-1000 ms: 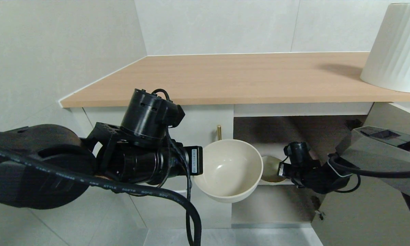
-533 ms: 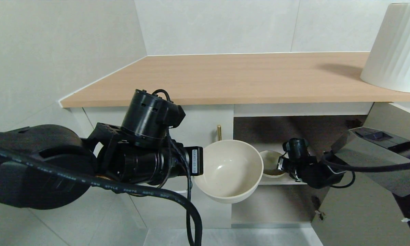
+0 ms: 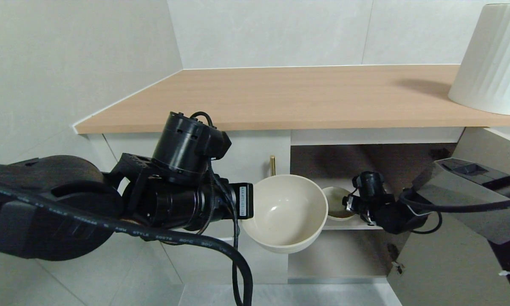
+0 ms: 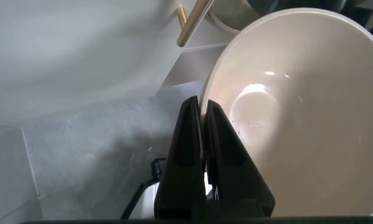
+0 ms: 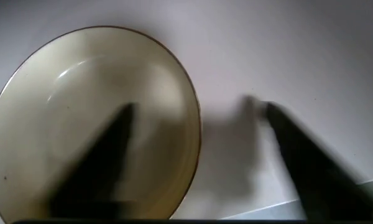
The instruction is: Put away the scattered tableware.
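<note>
My left gripper is shut on the rim of a large cream bowl, held in the air before the cabinet; in the left wrist view its fingers pinch that cream bowl at the edge. A small bowl with a brownish rim sits level on the cabinet's middle shelf. My right gripper is at its right edge inside the cabinet. In the right wrist view the right gripper stands open astride the small bowl's rim, one finger over the inside, one outside.
A wooden countertop runs above the cabinet, with a white ribbed shade at its right end. The left cabinet door is closed and has a brass handle. The right door hangs open. A lower shelf lies below.
My right gripper went deeper into the cabinet with the small bowl, which was tilted and now lies level on the shelf. The left arm and cream bowl have barely moved.
</note>
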